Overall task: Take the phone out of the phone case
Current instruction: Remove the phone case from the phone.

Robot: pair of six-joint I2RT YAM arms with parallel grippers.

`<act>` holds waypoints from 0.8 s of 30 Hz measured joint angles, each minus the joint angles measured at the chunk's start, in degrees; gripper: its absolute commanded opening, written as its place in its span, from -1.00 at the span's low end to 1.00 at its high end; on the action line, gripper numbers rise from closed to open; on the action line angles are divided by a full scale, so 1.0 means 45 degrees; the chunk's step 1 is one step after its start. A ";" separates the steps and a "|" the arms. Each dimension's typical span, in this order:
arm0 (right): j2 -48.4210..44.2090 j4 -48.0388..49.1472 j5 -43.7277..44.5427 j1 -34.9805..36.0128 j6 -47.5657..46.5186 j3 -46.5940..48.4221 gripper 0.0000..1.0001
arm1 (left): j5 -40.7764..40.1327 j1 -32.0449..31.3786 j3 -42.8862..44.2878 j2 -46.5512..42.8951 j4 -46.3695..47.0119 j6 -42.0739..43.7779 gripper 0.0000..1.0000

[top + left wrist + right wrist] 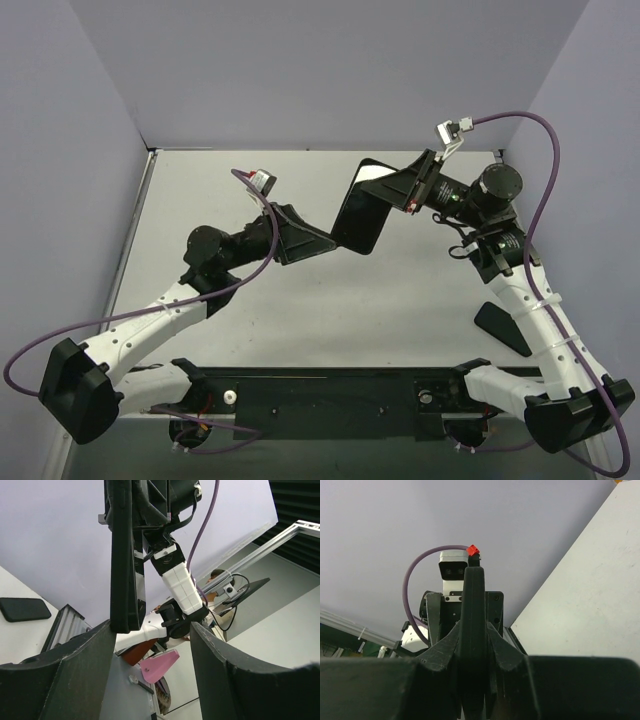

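Note:
A black phone (362, 205) hangs in the air over the middle of the table, tilted on edge. My right gripper (385, 188) is shut on its upper right end; in the right wrist view the phone (472, 595) stands edge-on, pinched between both fingers (440, 647). My left gripper (322, 243) is open at the phone's lower left edge. In the left wrist view the phone (122, 555) reaches just into the wide gap, beside the left finger's tip. A flat black piece (502, 328), seemingly the case, lies on the table at the right, and the left wrist view shows this flat piece (24, 609) too.
Purple-grey walls close the white table (269, 166) at the back and both sides. The black base rail (330, 395) runs along the near edge. Purple cables loop off both arms.

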 measured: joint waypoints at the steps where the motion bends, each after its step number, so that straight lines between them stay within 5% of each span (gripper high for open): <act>1: 0.0000 0.0015 0.0005 -0.0019 0.0058 0.0000 -1.00 | -0.0005 -0.0034 0.0000 -0.0010 0.0112 -0.0039 0.39; 13: 0.0141 0.0170 0.0544 -0.0588 0.0194 0.0000 -1.00 | 0.0350 -0.0578 0.0233 -0.0219 -0.1413 0.0913 0.42; 24: 0.0243 0.0748 0.0583 -0.0583 0.0636 -0.0136 -1.00 | 0.0160 -0.0763 0.0719 0.0913 0.0189 0.0024 0.43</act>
